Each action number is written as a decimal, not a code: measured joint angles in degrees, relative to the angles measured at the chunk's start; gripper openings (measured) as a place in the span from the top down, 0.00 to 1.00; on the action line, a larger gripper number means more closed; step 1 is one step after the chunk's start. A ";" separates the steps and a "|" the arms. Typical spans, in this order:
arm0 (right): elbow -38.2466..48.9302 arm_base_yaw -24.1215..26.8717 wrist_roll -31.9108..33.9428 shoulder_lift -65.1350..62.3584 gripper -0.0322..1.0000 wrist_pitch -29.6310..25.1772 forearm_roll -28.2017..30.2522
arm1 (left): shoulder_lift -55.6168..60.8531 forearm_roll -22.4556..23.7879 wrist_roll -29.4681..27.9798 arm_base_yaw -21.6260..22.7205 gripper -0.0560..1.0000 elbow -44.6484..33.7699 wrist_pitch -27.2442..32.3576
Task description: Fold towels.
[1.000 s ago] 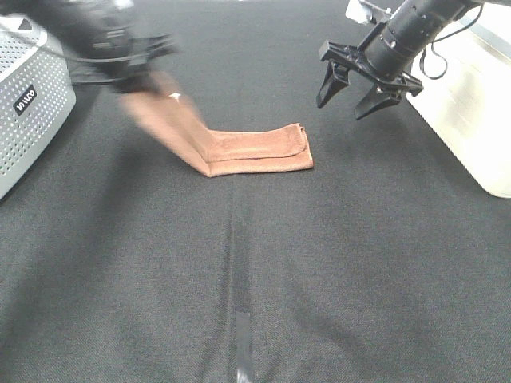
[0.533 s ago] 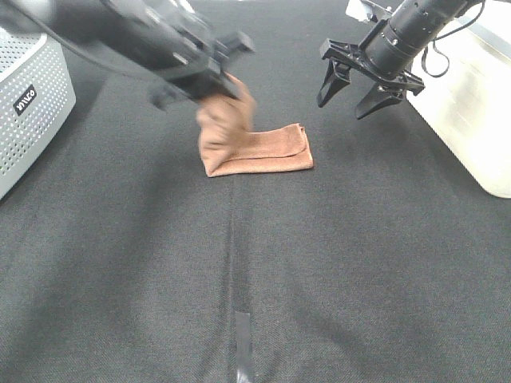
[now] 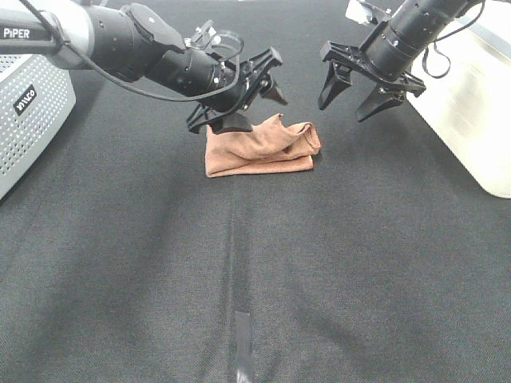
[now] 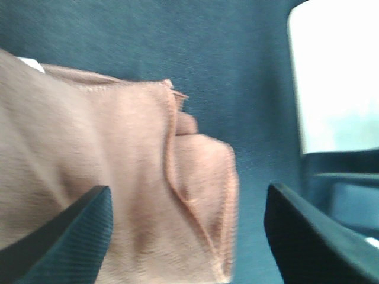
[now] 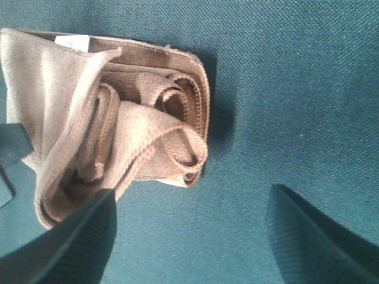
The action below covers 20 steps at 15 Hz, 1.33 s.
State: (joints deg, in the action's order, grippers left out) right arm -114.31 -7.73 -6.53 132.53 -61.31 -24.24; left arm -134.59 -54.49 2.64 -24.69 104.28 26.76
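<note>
- towel (image 3: 259, 148) lies on the dark mat (image 3: 239, 263), past the middle. A second ago its left end was pulled out long toward the basket; now that end is flipped over onto the folded part.
- the fold is loose: the top layer is rumpled and bunched into a curl at the right end, not flat. The right wrist view shows the towel (image 5: 118, 130) rolled up on itself, with the white tag (image 5: 74, 41) at one corner.
- left gripper (image 3: 259, 110) was clamped on the cloth half a second ago. Now its jaws are spread and hold nothing, right over the towel's far edge. In the left wrist view the towel (image 4: 118, 165) fills the gap of the left gripper (image 4: 186, 236).
- the left arm hides part of the towel's far edge in the high view.
- right gripper (image 3: 343, 108) is in the same spot as before, hanging in the air beyond the towel's right end, jaws spread and empty. Seen as right gripper (image 5: 189, 236) from its own camera.
- tape strip (image 3: 243, 343) sits on the mat's seam, nearest the camera.
- grey perforated basket (image 3: 32, 104) is at the left edge, well apart from the towel.
- white bin (image 3: 471, 112) is at the far right, behind the right arm.
</note>
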 joint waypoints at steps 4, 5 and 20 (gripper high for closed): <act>0.00 0.00 -2.01 0.00 0.31 -0.40 -7.91 | 2.29 -0.46 7.33 2.01 0.29 0.00 0.11; 0.00 -0.29 -4.24 0.00 0.31 -0.57 -11.86 | 4.07 0.46 10.03 3.72 0.29 0.00 -0.06; -0.34 -4.58 -7.91 9.17 0.31 3.44 -20.63 | 8.77 2.81 11.52 14.04 0.29 0.00 2.81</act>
State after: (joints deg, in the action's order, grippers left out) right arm -114.65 -12.32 -14.44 141.69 -57.87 -44.86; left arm -125.82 -51.68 14.15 -10.66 104.28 29.56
